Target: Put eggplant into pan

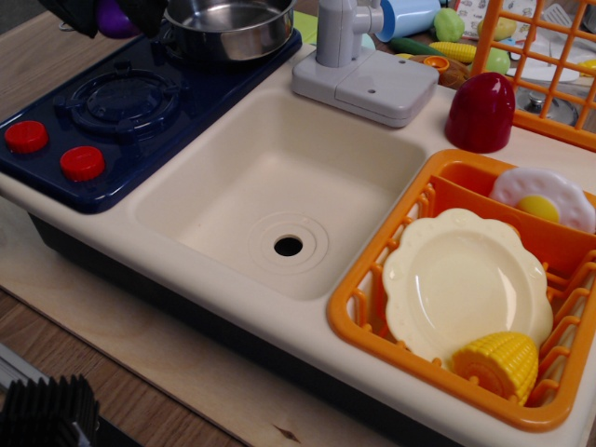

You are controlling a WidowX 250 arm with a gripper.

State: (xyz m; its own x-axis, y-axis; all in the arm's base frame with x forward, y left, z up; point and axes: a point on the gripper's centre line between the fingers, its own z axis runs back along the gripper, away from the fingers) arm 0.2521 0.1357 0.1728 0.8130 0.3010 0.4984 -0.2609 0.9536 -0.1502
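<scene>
The purple eggplant (115, 18) hangs at the top left edge of the view, raised above the blue stove's back left corner. Only its lower part shows; its stem cap is out of view. My gripper (112, 20) is shut on it, with one black finger (73, 15) on its left and the other finger (147, 11) on its right. The shiny steel pan (229, 28) sits on the back burner just to the right of the eggplant. The pan looks empty, and its top is cut off by the frame edge.
The blue stove has a bare front burner (122, 98) and two red knobs (26, 137) (82, 163). To the right are a cream sink (279, 186), a grey faucet (364, 70), a dark red cup (480, 112) and an orange dish rack (372, 279) holding a plate, egg and corn.
</scene>
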